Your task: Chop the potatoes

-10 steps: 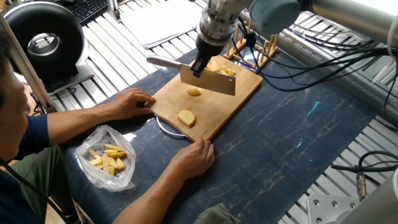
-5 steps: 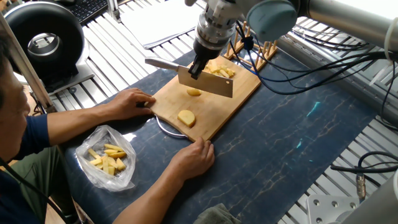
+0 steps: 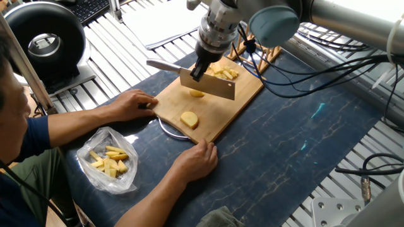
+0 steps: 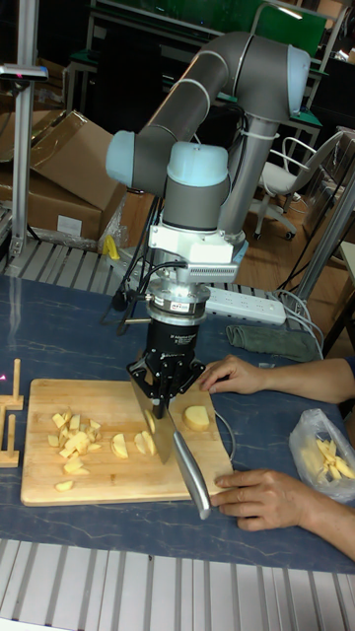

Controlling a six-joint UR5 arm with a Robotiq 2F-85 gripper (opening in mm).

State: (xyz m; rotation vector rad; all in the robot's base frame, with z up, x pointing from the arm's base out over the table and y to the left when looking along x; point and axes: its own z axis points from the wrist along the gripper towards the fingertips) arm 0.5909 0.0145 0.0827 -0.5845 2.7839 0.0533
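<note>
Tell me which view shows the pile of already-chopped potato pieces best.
The tall fixed view: the chopped potato pieces lie in the open at the left of the cutting board, unblocked. In the fixed view, the pile is partly hidden behind the knife and the claw.

We take this for a robotics lab or workshop: the bench [image 3: 126, 38] is slatted aluminium framing under a dark mat [image 3: 297, 145]. Loose cables [image 3: 328, 69] trail at two o'clock, and cardboard boxes [image 4: 59, 168] stack up behind the arm.
</note>
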